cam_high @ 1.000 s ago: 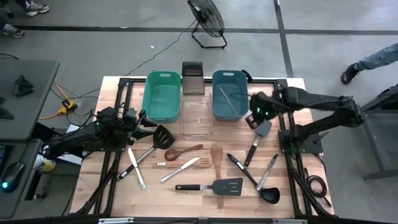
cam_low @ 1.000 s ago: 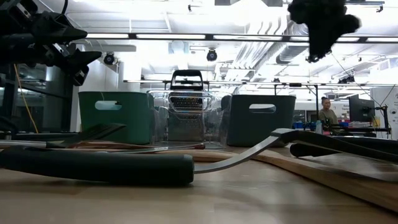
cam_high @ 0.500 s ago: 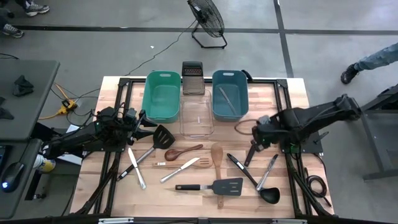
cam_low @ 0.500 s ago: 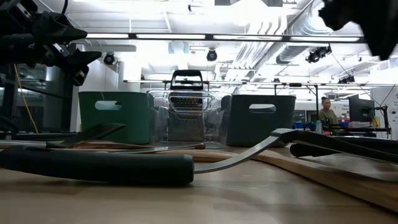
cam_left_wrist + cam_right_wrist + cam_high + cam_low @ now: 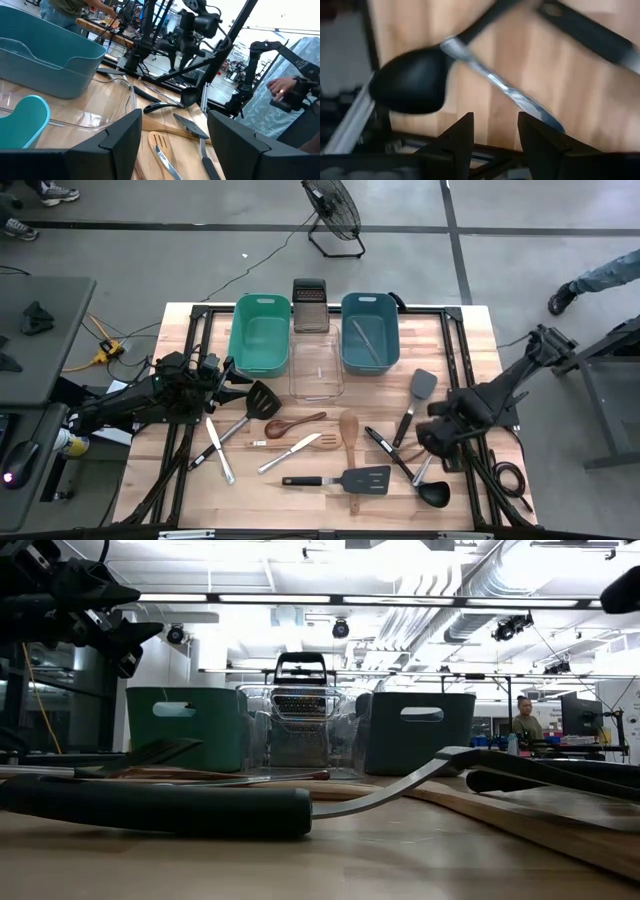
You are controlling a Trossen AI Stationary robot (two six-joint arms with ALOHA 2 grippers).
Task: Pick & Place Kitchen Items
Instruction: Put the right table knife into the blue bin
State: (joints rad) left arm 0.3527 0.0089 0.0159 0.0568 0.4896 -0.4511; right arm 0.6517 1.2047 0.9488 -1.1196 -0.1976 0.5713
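Long-handled utensils lie flat on the wooden table: a black turner (image 5: 258, 402), a wooden spoon (image 5: 295, 423), silver knives (image 5: 220, 450) (image 5: 290, 452), a wooden spatula (image 5: 349, 435), a black slotted turner (image 5: 345, 478), a grey-headed spatula (image 5: 415, 398) and a black ladle (image 5: 428, 485). My right gripper (image 5: 435, 438) is open and empty above the silver knife beside the ladle at the near right. Its wrist view shows the ladle's bowl (image 5: 410, 82) and a silver utensil (image 5: 505, 90) beyond its fingertips (image 5: 495, 145). My left gripper (image 5: 232, 375) is open and empty above the table's left side, beside the black turner.
A teal tub (image 5: 260, 332), a clear tub (image 5: 316, 367) and a blue tub (image 5: 369, 355) holding silver utensils (image 5: 362, 338) stand along the far edge, with a steel grater (image 5: 310, 305) behind the clear one. A person (image 5: 282, 92) stands beyond the table's right side.
My right gripper has swung from beside the blue tub toward the table's near edge and a little right, and now stands over the silver knife beside the ladle. The utensils lie where they were.
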